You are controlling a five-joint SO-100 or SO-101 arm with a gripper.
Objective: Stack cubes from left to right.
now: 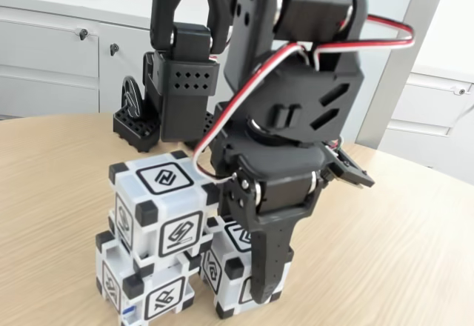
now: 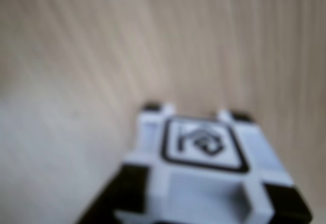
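The arm's jaws [image 1: 261,285] reach down over the right cube [image 1: 224,270] on the wooden counter [image 1: 392,244], one finger against its front face; whether they pinch it cannot be told. Just left of the jaws, the top cube [image 1: 159,207] sits on the bottom cube [image 1: 144,285].

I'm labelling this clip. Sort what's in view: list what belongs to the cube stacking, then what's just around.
Job:
- top cube, stacked on the bottom cube
- third cube beside the stack on the table, close up in the wrist view
- gripper, down at the third cube

Just around:
- wooden table
- white cabinets behind
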